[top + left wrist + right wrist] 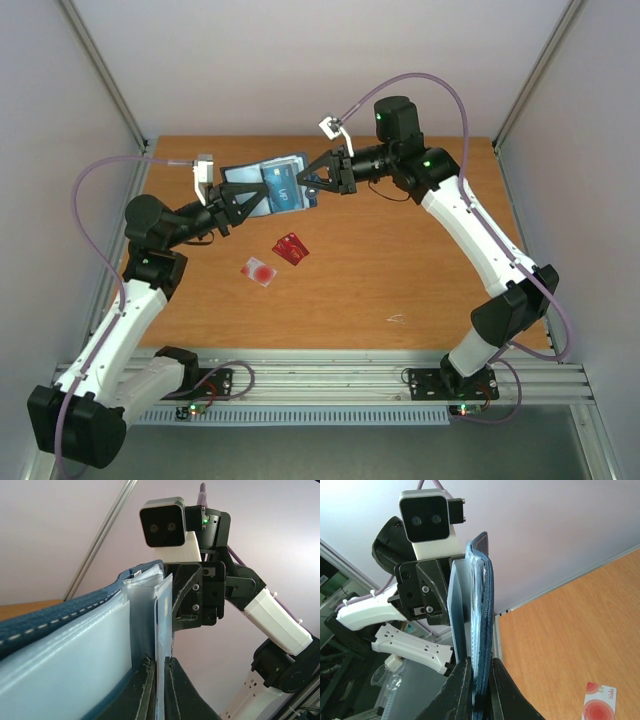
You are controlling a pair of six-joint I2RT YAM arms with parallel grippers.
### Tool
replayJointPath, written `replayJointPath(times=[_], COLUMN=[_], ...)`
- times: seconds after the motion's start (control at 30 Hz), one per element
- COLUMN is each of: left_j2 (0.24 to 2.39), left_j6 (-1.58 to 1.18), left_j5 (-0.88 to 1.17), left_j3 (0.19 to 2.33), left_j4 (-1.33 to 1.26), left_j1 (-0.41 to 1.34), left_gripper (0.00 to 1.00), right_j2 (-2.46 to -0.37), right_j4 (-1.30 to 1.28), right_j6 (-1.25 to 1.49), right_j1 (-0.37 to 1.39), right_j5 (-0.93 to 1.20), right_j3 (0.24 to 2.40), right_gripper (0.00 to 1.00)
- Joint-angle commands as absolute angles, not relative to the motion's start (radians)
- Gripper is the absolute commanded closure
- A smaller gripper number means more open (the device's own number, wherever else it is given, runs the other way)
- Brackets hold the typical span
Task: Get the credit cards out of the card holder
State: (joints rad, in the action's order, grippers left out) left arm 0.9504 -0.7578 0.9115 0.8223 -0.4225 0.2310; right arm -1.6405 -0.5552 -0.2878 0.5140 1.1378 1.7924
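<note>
Worktop's far edge, above it | holder spans left-right | left fingers at teal card's edge, right fingers pinch one end | teal card seems nearer right

Little was legible: the pale card lying on the bench carried a short line of print too blurred to read, and the teal-blue card showed only the white letters VIP.
</note>
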Motion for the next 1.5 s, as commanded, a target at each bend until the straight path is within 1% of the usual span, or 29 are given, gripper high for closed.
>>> replayJointPath(times=[0.0,0.07,0.1,0.17,0.33,0.53,0.73,0.83,1.0,1.2,1.47], left_j2=[0.928,0.928,0.93,0.935,0.932,0.931,0.939,0.94,0.951,1.044,1.283], left_j6=[-0.771,-0.771,-0.769,-0.76,-0.752,-0.75,-0.746,-0.749,-0.807,-0.866,-0.903], left_j5=[0.95,0.962,0.962,0.951,0.931,0.83,0.796,0.741,0.634,0.534,0.349], left_j3=[0.816,0.816,0.818,0.821,0.815,0.807,0.806,0.807,0.767,0.704,0.651], left_j4=[-0.506,-0.509,-0.502,-0.483,-0.454,-0.383,-0.352,-0.295,-0.227,-0.157,-0.085], left_j1=[0.229,0.229,0.229,0.23,0.224,0.197,0.187,0.161,0.112,0.054,-0.054], left_gripper=[0.92,0.94,0.98,1.0,1.0,1.0,1.0,1.0,1.0,1.0,1.0], right_j2=[-1.627,-1.63,-1.633,-1.634,-1.622,-1.58,-1.55,-1.523,-1.491,-1.488,-1.521], right_j4=[-0.521,-0.517,-0.517,-0.52,-0.537,-0.527,-0.535,-0.535,-0.46,-0.496,-0.454], right_j6=[-0.279,-0.274,-0.272,-0.272,-0.287,-0.269,-0.271,-0.254,-0.137,-0.166,-0.147], right_j1=[0.506,0.506,0.505,0.506,0.488,0.415,0.377,0.324,0.222,0.216,0.216], right_j5=[1.156,1.163,1.164,1.164,1.162,1.134,1.105,1.046,0.981,0.956,0.977], right_j3=[1.811,1.817,1.822,1.825,1.817,1.757,1.724,1.691,1.603,1.58,1.541], right_gripper=[0.99,0.99,0.99,0.99,0.99,0.99,0.99,0.99,0.99,0.99,0.99])
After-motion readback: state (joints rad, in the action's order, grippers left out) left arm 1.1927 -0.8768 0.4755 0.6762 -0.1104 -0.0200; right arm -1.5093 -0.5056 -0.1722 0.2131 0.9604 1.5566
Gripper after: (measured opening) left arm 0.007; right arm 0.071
